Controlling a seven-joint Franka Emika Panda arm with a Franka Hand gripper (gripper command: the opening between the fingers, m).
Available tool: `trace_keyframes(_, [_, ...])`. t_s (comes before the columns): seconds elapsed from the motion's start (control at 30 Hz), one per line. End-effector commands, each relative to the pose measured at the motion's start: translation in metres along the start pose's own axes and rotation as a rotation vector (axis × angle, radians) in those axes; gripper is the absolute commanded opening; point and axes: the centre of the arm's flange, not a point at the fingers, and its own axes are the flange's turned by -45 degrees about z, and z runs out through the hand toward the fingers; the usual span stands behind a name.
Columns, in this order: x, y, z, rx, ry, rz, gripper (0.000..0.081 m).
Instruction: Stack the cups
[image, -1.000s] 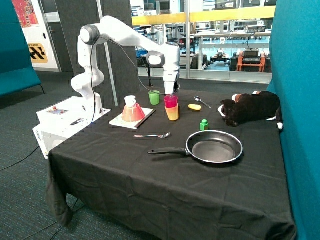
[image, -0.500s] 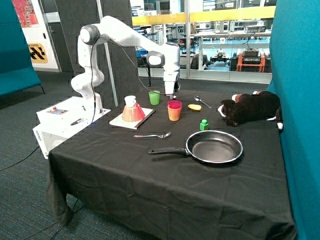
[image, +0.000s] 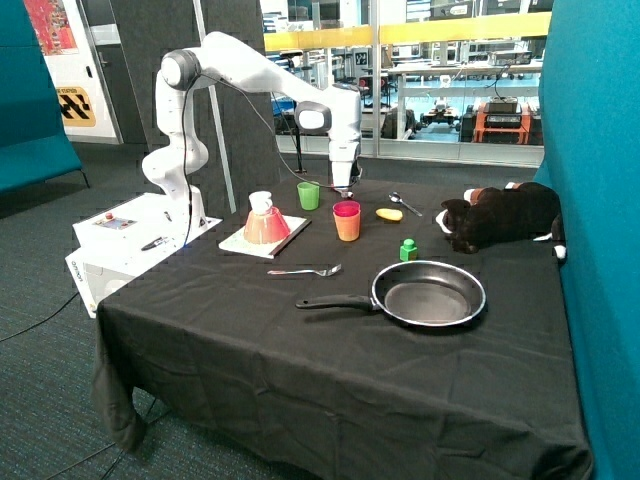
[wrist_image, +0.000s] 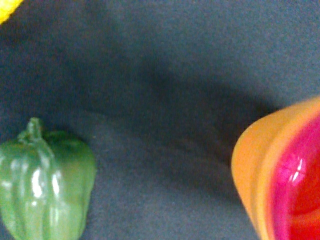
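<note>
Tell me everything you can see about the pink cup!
The pink cup is a small, shiny, plain plastic tumbler. It stands upright, nested inside the yellow cup, so only its rim and top band show above it. The pair stands on the black tablecloth, between the green cup and a small yellow thing. The gripper hangs just above and behind it, not touching.

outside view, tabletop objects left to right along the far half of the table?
Salmon-pink cone with white top on the white board → green cup → pink cup nested in the yellow cup, with the gripper just above and behind → yellow toy → small green bell pepper → plush animal.
</note>
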Motion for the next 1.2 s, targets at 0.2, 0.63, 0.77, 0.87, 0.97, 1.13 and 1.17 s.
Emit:
trace_keyframes(0.2, [-0.01, -0.032, -0.013, 0.0009, -0.0096, -0.115, 0.0741])
trace_keyframes(0.63, [-0.038, -0.071, -0.015, 0.0015, -0.0095, -0.226, 0.0702])
trace_keyframes(0.77, [-0.046, -0.078, -0.018, 0.0016, -0.0095, -0.247, 0.0695])
trace_keyframes(0.87, [-0.053, -0.083, -0.021, 0.0016, -0.0095, -0.266, 0.0684])
trace_keyframes(0.97, [-0.062, -0.091, -0.023, 0.0018, -0.0095, -0.291, 0.0695])
trace_keyframes(1.13, [-0.073, -0.102, -0.025, 0.002, -0.0095, -0.33, 0.0683])
trace_keyframes(1.17, [-0.075, -0.105, -0.025, 0.002, -0.0095, -0.335, 0.0679])
